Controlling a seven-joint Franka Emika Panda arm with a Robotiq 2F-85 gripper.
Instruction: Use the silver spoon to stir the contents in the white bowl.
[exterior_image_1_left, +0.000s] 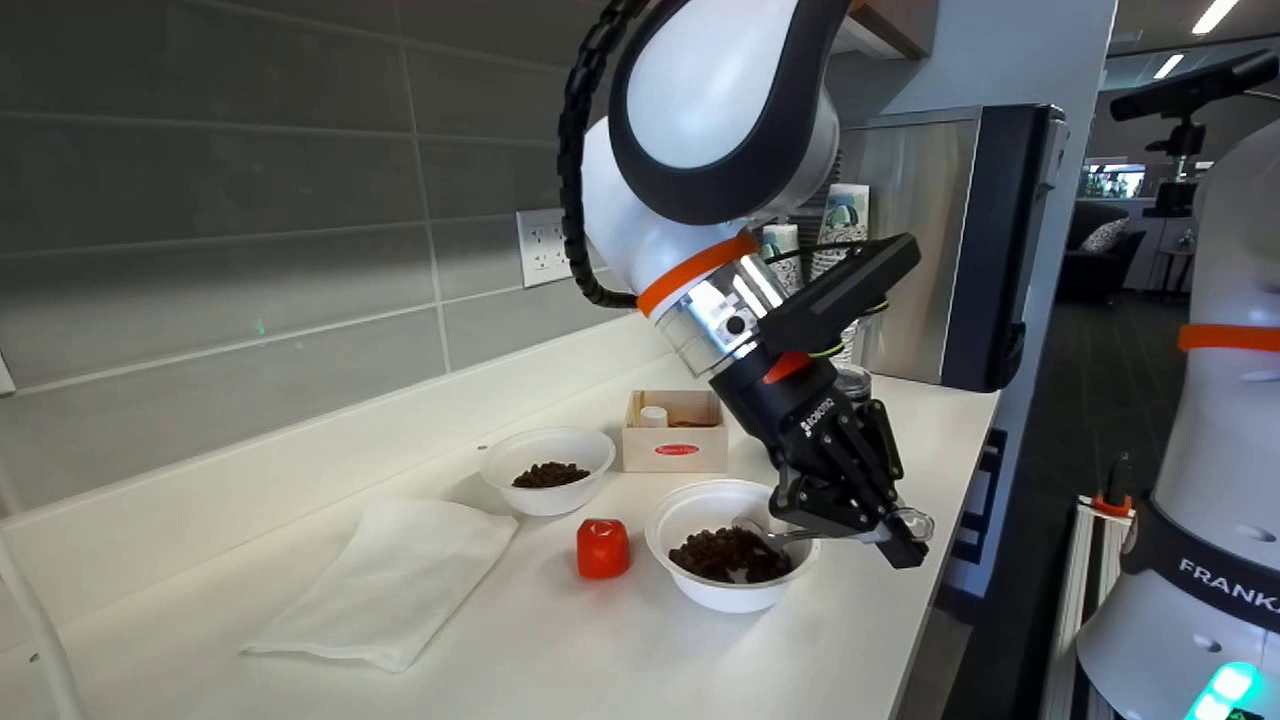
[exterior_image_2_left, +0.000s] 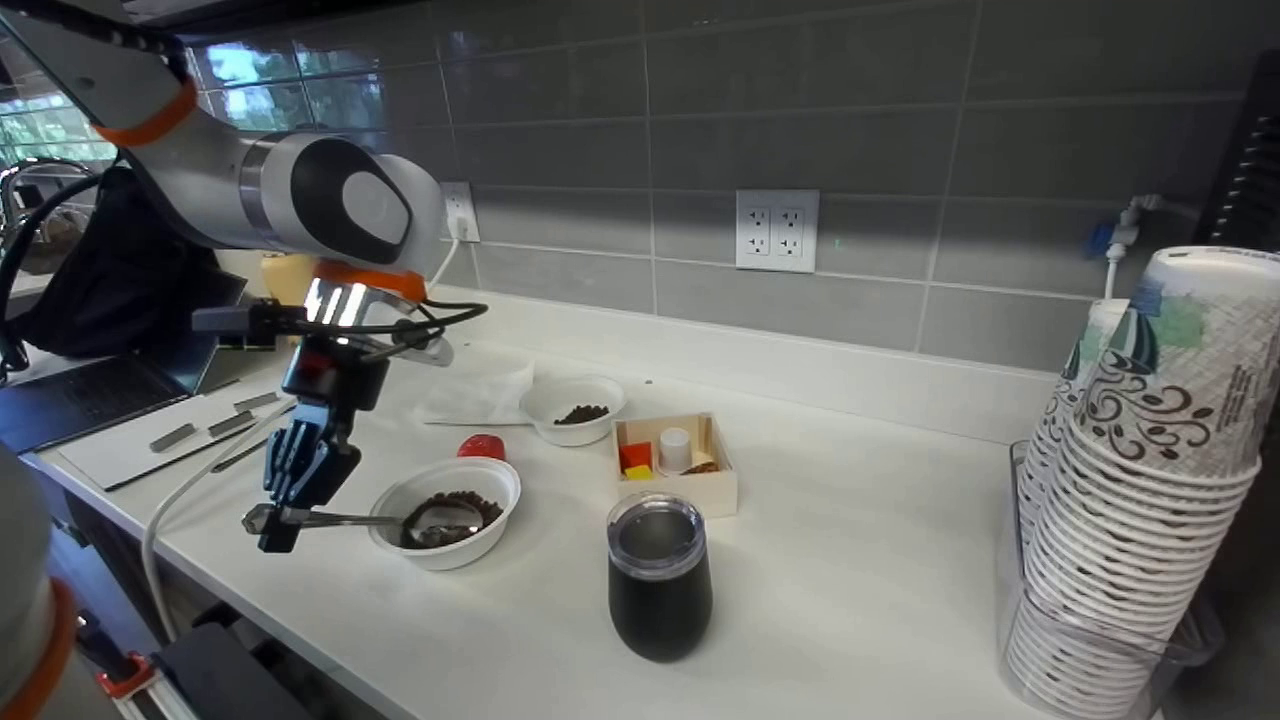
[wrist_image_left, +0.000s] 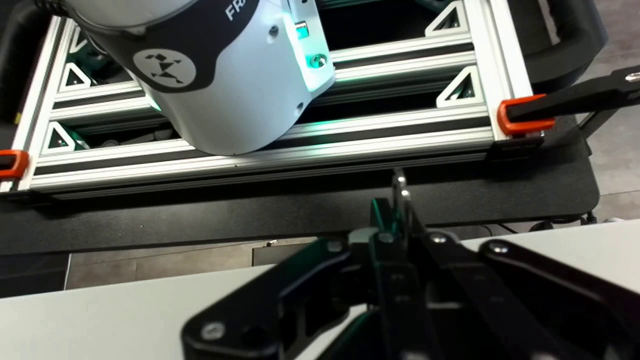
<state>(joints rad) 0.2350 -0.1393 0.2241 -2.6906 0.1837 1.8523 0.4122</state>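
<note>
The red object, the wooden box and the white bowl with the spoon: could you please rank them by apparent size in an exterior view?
1. White bowl with the silver spoon
2. Wooden box
3. Red object

White bowl (exterior_image_1_left: 735, 597), silver spoon (exterior_image_2_left: 352, 520), black pincer (exterior_image_2_left: 287, 518)

Bent arm (exterior_image_1_left: 690, 150) with end effector (exterior_image_1_left: 893, 540) tilted downward, fingers (exterior_image_2_left: 279, 537) nearly together.
</note>
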